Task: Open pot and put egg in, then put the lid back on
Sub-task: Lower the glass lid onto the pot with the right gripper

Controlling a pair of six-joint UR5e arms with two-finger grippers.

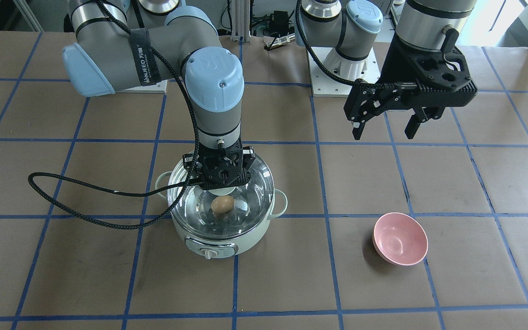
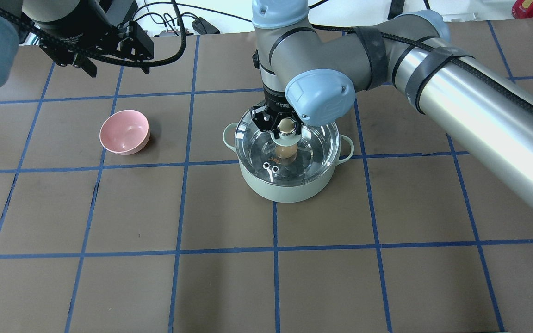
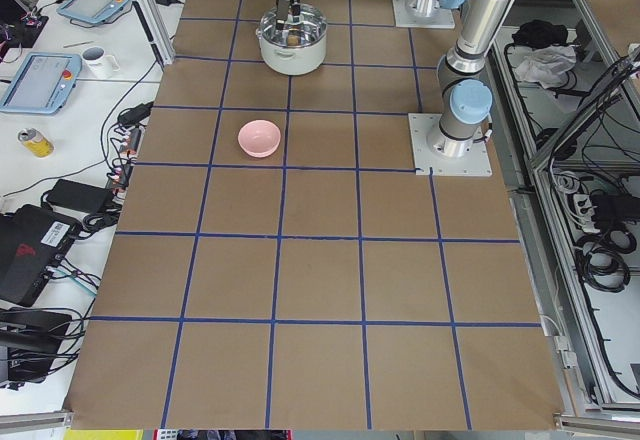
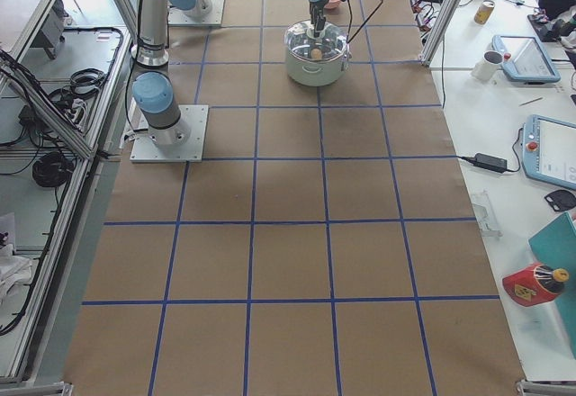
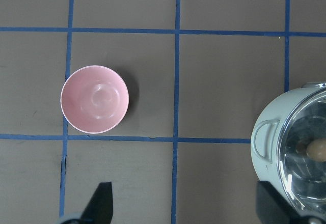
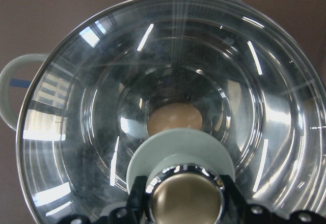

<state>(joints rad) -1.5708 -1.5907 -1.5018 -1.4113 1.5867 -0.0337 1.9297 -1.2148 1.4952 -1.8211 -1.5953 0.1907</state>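
The pot (image 1: pixel 250 236) stands on the brown paper-covered table (image 1: pixel 452 183), over a crossing of its blue tape grid. It is small and round, with a smooth, matte, pale mint-green body, two loop side handles (image 1: pixel 282 202) and a white dial (image 1: pixel 209 252) low on its front. The inside is mirror-bright steel that throws back streaks of light. On the middle of the steel floor lies the egg (image 1: pixel 223 205), a tan-brown, dull-skinned oval far smaller than the pot. The lid (image 2: pixel 318 147) lies across the pot's mouth, and its edge lines up with the rim all round as far as the views show. It is a clear glass dome with a thin metal edge and two small metal-ringed vent holes (image 2: pixel 269 167). At its centre is a pale green disc base, topped by a rounded beige-gold knob (image 6: pixel 184 199) with a satin sheen. The right gripper (image 2: pixel 286 127) comes straight down over the pot, its black fingers closed on the lid by that knob, one on each side. The left gripper (image 1: pixel 384 131) hangs above the table well apart from the pot, its two fingers spread wide with nothing between them. Below and near it sits a pink bowl (image 1: pixel 400 238), shallow, glossy and upright.
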